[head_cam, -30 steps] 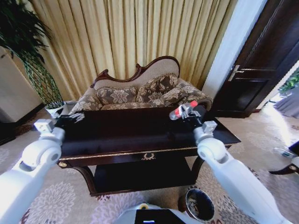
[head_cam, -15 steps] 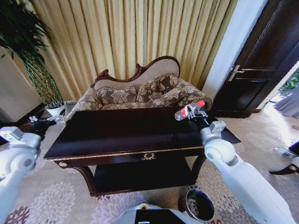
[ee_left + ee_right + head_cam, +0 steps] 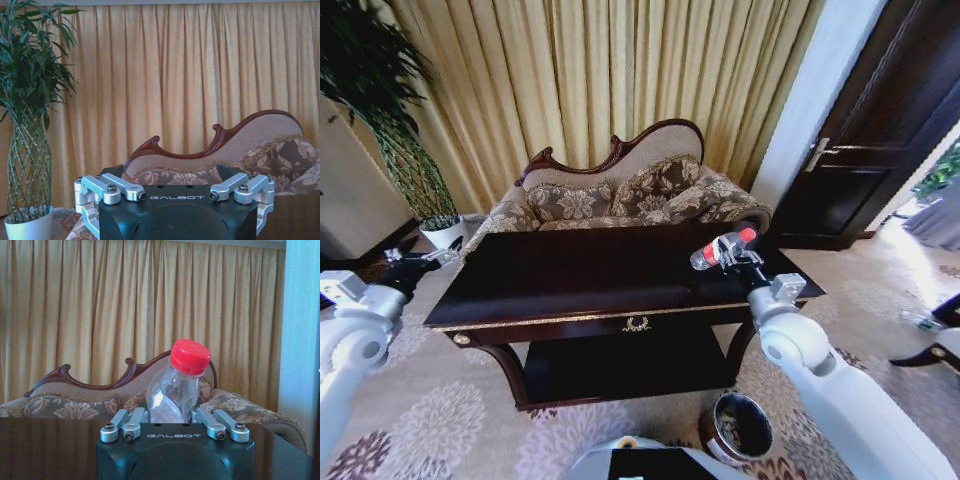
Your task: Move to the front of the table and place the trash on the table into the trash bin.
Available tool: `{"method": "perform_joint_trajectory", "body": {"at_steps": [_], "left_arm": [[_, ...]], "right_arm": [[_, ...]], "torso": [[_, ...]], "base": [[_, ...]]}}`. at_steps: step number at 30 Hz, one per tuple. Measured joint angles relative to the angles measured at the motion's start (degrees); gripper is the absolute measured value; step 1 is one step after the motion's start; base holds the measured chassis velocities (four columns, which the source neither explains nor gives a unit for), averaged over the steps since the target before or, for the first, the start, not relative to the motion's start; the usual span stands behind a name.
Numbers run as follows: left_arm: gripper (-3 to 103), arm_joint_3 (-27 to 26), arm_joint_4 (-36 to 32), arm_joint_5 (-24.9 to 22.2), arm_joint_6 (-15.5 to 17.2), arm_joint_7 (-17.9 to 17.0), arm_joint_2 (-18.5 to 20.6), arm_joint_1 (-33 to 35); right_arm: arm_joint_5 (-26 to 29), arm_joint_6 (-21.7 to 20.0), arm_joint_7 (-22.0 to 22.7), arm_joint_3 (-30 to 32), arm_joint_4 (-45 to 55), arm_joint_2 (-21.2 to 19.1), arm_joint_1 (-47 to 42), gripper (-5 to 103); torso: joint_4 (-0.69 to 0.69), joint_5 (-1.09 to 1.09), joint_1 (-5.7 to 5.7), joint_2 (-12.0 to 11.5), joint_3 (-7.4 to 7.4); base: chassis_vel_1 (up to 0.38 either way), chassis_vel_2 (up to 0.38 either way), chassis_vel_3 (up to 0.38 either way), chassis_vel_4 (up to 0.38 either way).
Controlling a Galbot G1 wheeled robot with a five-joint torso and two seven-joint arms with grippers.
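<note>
One clear plastic red-capped bottle (image 3: 175,390) pinched mid-body by right gripper (image 3: 732,252). Likely light, slippery, crushable. Left gripper (image 3: 408,268) state unclear.

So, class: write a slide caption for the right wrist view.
Right gripper shut on clear plastic red-capped bottle above dark glossy table.

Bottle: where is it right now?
The bottle is held in the right gripper, lifted above the right end of the table, in front of the sofa. The bin sits on the floor below.
</note>
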Motion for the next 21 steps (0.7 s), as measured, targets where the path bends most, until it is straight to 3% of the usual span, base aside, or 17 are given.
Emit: {"method": "perform_joint_trajectory", "body": {"at_steps": [21], "left_arm": [[100,2.2,-0.1,0.6,-0.2,-0.2,-0.5,-0.8]], "right_arm": [[-3.2,0.7,-0.3,-0.5,-0.5,2.1,-2.1,33]], "torso": [[0.01,-0.01,0.00,0.0,0.00]], "base": [[0.143,-0.138,-0.137,0.135]]}}
